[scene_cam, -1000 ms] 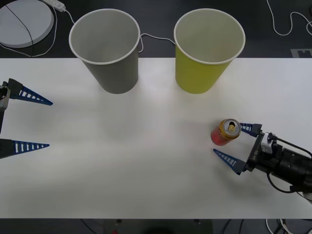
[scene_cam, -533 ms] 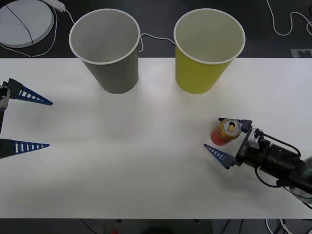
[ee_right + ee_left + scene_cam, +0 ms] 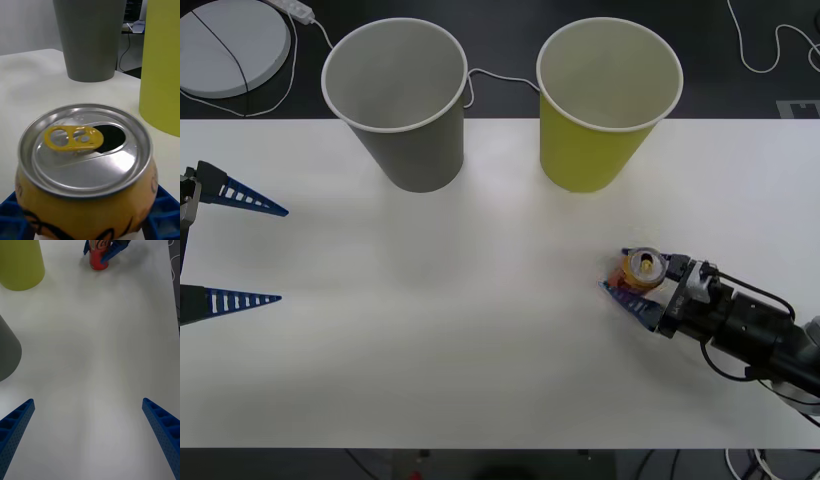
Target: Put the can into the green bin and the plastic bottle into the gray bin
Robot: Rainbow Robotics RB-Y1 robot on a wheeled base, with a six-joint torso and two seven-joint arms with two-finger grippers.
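The right claw [image 3: 635, 283] is clamped on the can [image 3: 641, 270], upright on the tabletop [image 3: 480, 330] near the green bin [image 3: 605, 110]. Beside the gray bin [image 3: 400, 100], the left claw [image 3: 235, 250] waits, fingers apart.

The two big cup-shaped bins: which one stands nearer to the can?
The green bin. It stands at the table's far edge on the robot's right, nearer the can that the right gripper clasps; the gray bin stands farther left.

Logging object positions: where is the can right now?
Front view: the can stands on the table's right side, between the right gripper's jaws, nearer the robot than the green bin.
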